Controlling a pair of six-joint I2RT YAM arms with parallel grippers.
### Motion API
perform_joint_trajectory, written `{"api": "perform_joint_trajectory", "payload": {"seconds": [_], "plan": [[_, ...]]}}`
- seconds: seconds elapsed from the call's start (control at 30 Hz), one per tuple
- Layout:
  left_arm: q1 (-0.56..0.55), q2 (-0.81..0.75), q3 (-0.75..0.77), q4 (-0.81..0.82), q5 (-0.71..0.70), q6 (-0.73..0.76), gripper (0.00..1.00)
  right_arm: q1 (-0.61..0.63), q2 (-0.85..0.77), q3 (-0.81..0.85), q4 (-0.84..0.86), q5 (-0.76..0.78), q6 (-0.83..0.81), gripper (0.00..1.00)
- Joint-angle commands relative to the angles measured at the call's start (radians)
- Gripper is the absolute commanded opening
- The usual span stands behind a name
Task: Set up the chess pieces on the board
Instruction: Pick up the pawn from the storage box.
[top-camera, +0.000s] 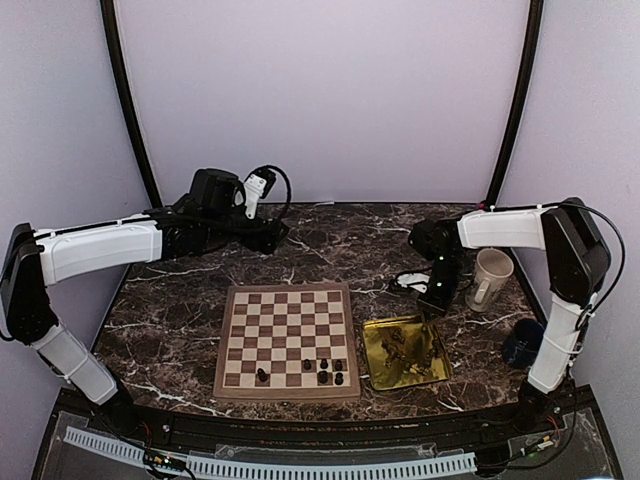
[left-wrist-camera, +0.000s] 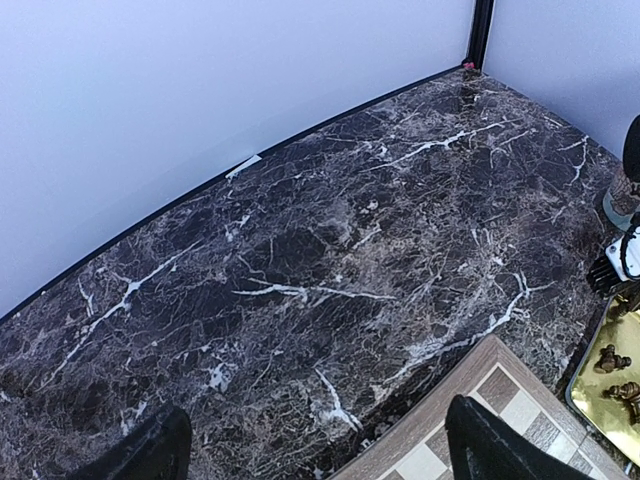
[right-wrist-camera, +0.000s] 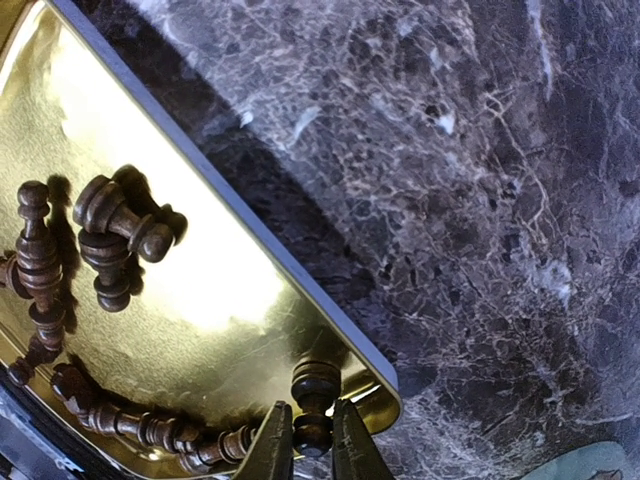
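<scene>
place: lab test cell | cues: plain lilac walls; marble-look table; two robot arms

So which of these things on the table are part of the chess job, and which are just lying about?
Part of the job:
chessboard
chess pieces standing on it
more pieces lying in the gold tray
one piece gripped by the right gripper

Just lying about:
white mug
dark blue object near the right arm
</scene>
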Motion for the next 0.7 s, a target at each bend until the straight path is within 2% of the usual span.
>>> {"api": "perform_joint_trajectory", "payload": {"seconds": [0.0, 0.4, 0.67], "plan": [[0.001, 0.003, 0.025, -0.019, 0.014, -0.01, 0.91, 0.004, -0.013, 0.002, -0.001, -0.035, -0.005, 0.13], [0.0, -0.003, 0.028, -0.021, -0.012, -0.035, 0.91, 0.127, -0.047, 0.164, -0.081, -0.042, -0.038, 0.12], [0.001, -0.012, 0.031, -0.028, -0.07, -0.047, 0.92, 0.298, 0.072, 0.406, -0.146, -0.049, -0.051, 0.12]]}}
